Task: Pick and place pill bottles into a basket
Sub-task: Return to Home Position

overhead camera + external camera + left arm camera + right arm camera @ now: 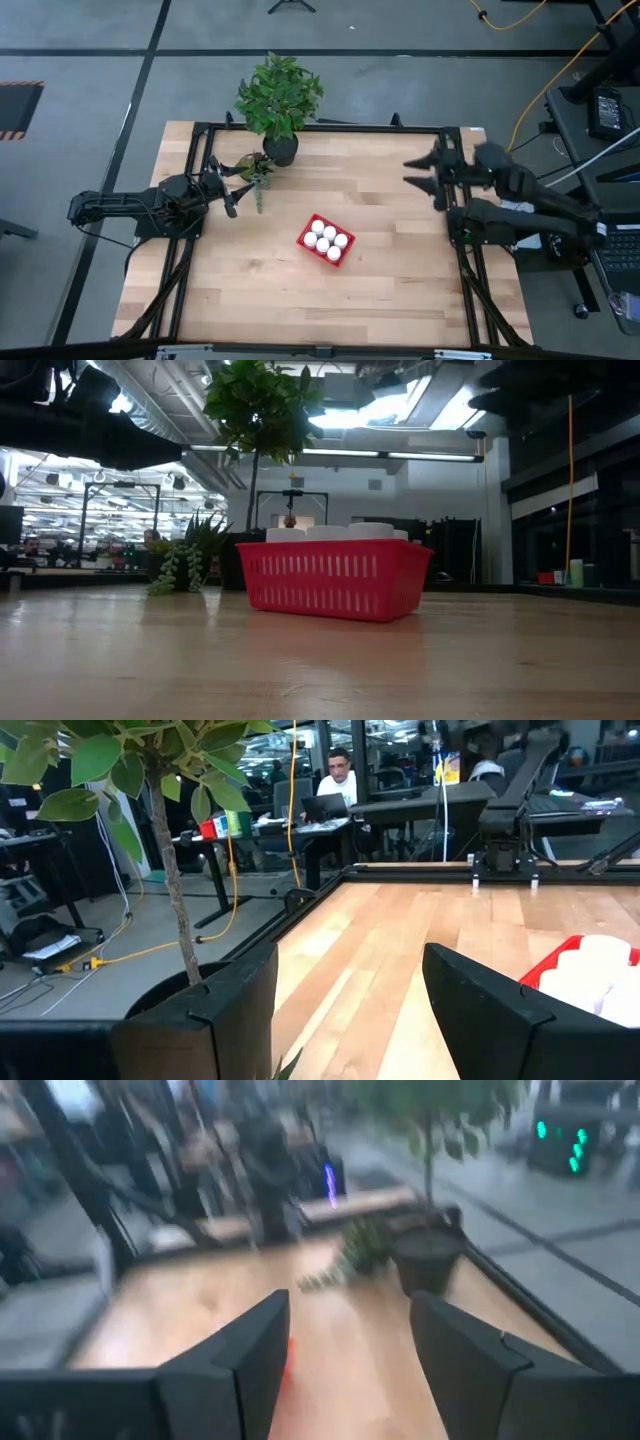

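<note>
Glossy red plastic basket (335, 580), wood table (400, 270)

Left arm (140, 210): matte black links with rounded joint housings, slim along its length. Right arm (530, 210): same black build, with bulkier segments.

Left tool (350, 1010): two black angular fingers (225, 1020), flat inner faces, moulded seam lines across the plastic.

Right tool (345, 1365): matching black wedge-shaped fingers (470, 1365); finer detail is too blurred to read.
</note>
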